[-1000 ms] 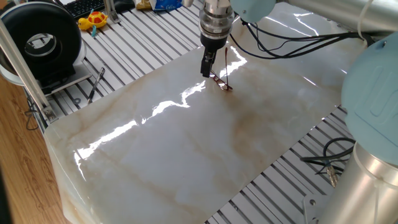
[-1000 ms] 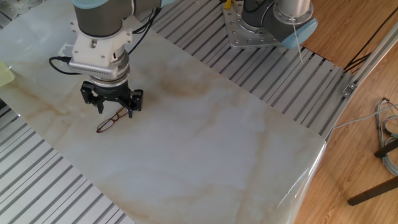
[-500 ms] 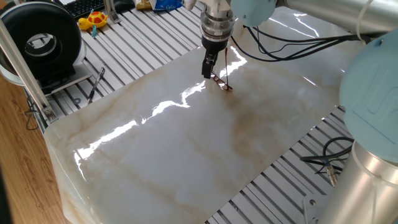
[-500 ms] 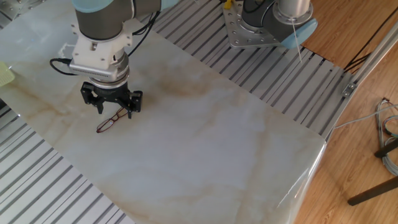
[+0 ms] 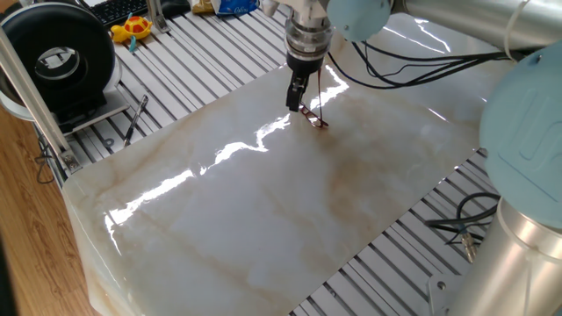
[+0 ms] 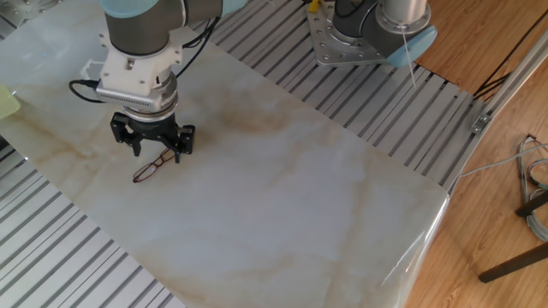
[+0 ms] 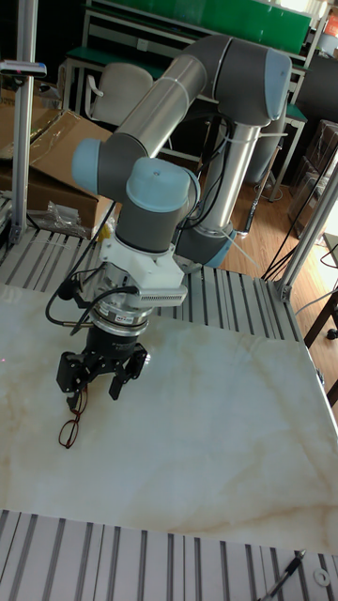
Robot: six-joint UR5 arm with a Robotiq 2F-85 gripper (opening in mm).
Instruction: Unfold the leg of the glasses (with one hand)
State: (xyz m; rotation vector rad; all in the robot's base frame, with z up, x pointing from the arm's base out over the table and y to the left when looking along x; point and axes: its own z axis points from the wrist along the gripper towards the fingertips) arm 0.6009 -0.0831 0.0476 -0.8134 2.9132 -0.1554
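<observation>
The glasses (image 5: 313, 117) (image 6: 151, 166) (image 7: 70, 427) are small, with a thin reddish-brown wire frame, and lie on the pale marble slab (image 5: 263, 211) near its far side. One slim leg runs up from the lenses into the space between the fingers. My black two-fingered gripper (image 5: 295, 102) (image 6: 157, 153) (image 7: 93, 387) points straight down over that end of the glasses, its tips some way above the slab. The fingers (image 6: 181, 151) stand apart on either side of the leg. Whether a finger touches the leg is too fine to tell.
A black pen-like tool (image 5: 135, 119) lies on the slatted table left of the slab, near a black round device (image 5: 61, 54). A yellow toy (image 5: 132, 28) and a keyboard (image 5: 118, 9) sit at the back. Loose cables (image 5: 465, 225) lie by the arm's base.
The wrist has shifted very slightly to the right in one fixed view. The glasses lie where they were and the fingers keep the same spread.
</observation>
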